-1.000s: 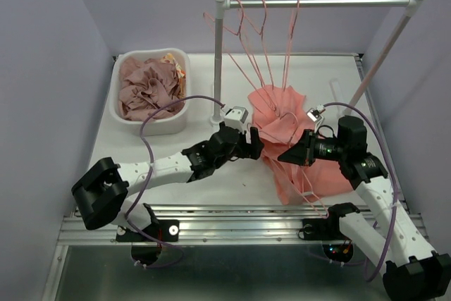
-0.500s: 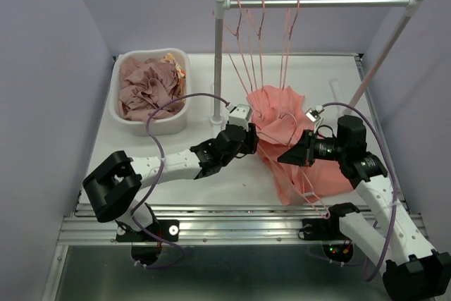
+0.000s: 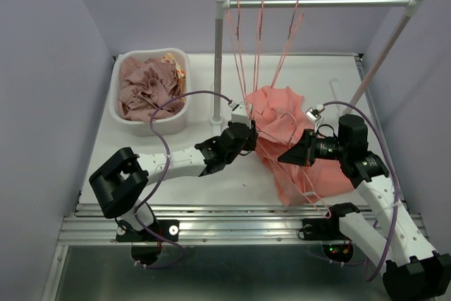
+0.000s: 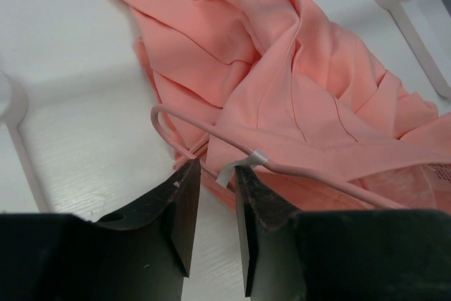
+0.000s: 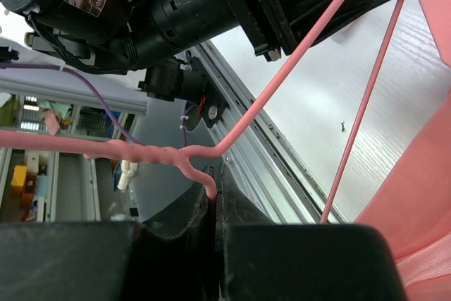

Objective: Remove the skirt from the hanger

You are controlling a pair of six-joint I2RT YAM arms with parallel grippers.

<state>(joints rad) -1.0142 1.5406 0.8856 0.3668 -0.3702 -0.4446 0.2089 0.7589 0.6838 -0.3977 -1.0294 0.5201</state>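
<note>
Our left arm [image 3: 169, 165] reaches forward-right, low, left gripper [image 4: 217, 174] jaws narrowly apart; our right arm [image 3: 377, 192] bends leftward, right gripper [image 5: 213, 192] jaws pinched tight.

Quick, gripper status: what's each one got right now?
Left gripper: jaws slightly open at the skirt edge, nothing gripped.
Right gripper: shut on the hanger.

Right gripper [image 5: 215, 192] sits bottom centre, jaws pressed together on the pink hanger [image 5: 144, 154] just below its twisted neck. One hanger wire climbs to the top right. Another (thinner-looking) slants down across the white table [image 5: 338, 89]. Salmon skirt [image 5: 426, 174] fills the right edge. Black arm [image 5: 176, 5] is up top, with a metal rail [image 5: 264, 163] along the table edge.
</note>
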